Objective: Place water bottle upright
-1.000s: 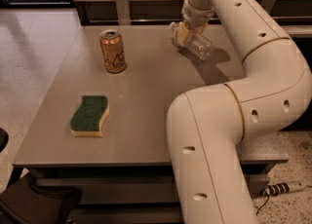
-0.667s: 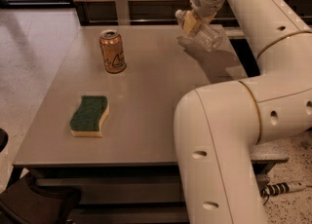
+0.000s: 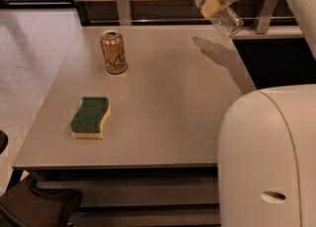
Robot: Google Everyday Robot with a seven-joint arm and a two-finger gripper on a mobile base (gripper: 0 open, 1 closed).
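Observation:
The water bottle (image 3: 223, 16) is a clear ribbed plastic bottle with a white cap. It hangs tilted in the air above the far right of the table (image 3: 163, 107), cap toward the upper left. My gripper (image 3: 213, 3) is shut on the water bottle around its middle. The arm reaches in from the upper right. The bottle's shadow falls on the tabletop below it.
An orange-gold drink can (image 3: 114, 52) stands upright at the far left of the table. A green-and-yellow sponge (image 3: 90, 117) lies nearer the front left. My arm's large white body (image 3: 269, 157) fills the lower right. A railing runs behind the table.
My gripper has lifted the water bottle from the tabletop up and to the right. The can and sponge have not moved.

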